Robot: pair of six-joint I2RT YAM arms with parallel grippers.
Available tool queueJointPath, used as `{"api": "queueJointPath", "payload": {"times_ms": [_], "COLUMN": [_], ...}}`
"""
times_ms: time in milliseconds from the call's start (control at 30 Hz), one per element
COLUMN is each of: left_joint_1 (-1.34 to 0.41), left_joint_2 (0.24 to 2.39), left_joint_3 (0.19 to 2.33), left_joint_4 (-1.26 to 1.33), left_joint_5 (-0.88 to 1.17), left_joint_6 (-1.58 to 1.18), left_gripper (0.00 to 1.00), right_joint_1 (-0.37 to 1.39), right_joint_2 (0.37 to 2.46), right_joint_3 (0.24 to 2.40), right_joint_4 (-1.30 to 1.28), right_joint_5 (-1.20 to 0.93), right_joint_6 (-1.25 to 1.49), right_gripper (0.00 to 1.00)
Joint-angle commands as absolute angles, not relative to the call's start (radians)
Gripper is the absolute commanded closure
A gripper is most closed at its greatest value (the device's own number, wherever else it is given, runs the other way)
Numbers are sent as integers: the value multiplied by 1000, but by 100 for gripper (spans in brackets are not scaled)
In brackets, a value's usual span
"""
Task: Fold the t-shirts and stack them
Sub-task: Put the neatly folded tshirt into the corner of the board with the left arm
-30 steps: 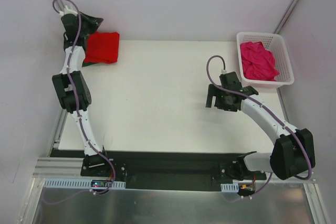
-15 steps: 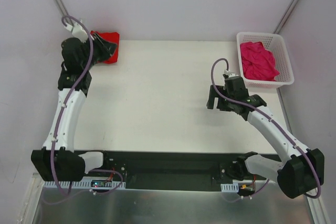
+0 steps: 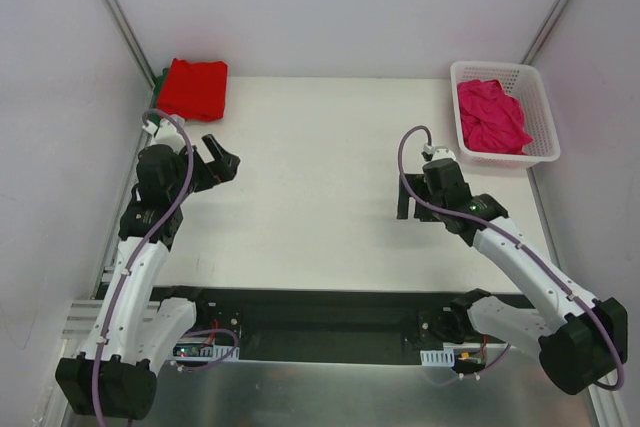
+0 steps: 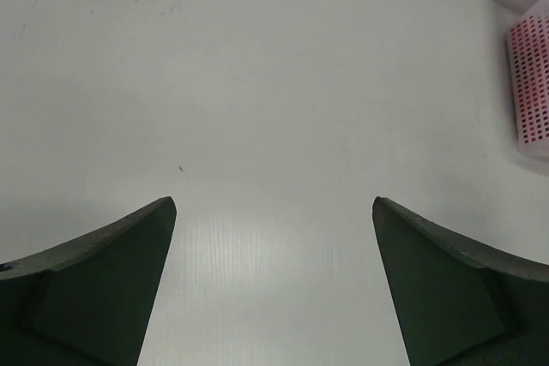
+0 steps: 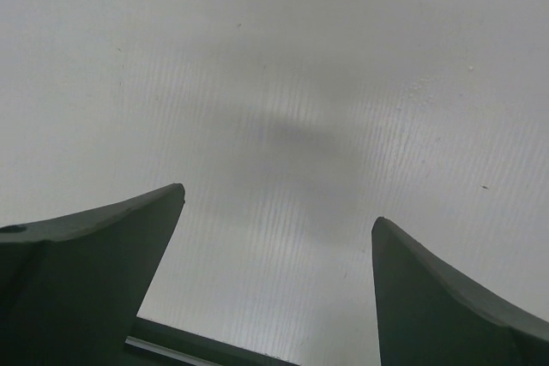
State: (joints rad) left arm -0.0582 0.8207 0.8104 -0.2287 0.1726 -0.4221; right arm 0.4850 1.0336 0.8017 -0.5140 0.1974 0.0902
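Note:
A folded bright red t-shirt (image 3: 195,88) lies at the table's far left corner, with a sliver of dark green t-shirt (image 3: 160,75) showing under its left edge. A crumpled magenta-pink t-shirt (image 3: 490,115) fills the white basket (image 3: 545,112) at the far right. My left gripper (image 3: 222,159) hovers open over bare table below the red shirt, holding nothing; in its wrist view (image 4: 273,212) only white table lies between the fingers. My right gripper (image 3: 404,197) is open and empty over the table left of the basket; its wrist view (image 5: 279,207) shows bare table too.
The white table (image 3: 310,187) stretches between the two arms. The basket's lattice wall (image 4: 530,79) shows at the right edge of the left wrist view. A black rail (image 3: 330,312) runs along the near edge, and grey walls close in on the sides.
My left arm pulled back from the far left corner toward me and its gripper opened, leaving the red shirt folded there. My right arm shifted slightly nearer, still open.

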Motion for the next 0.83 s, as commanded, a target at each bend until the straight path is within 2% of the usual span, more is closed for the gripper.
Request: {"api": "queueJointPath", "payload": {"times_ms": [0, 400, 800], "left_joint_1": [-58, -92, -112], "left_joint_2": [811, 896, 821], "left_joint_3": [741, 743, 669], "left_joint_4": [-244, -264, -213], "left_joint_5": [152, 69, -21], "left_joint_6": [-379, -466, -485], "left_gripper": [1, 1, 1], "right_joint_1": [515, 566, 568], "right_joint_2": [993, 798, 801], "right_joint_3": [772, 719, 712], "right_joint_4": [-532, -611, -561], "right_joint_5": [311, 471, 463], "right_joint_6": [116, 127, 98], "right_gripper": [4, 4, 4]}}
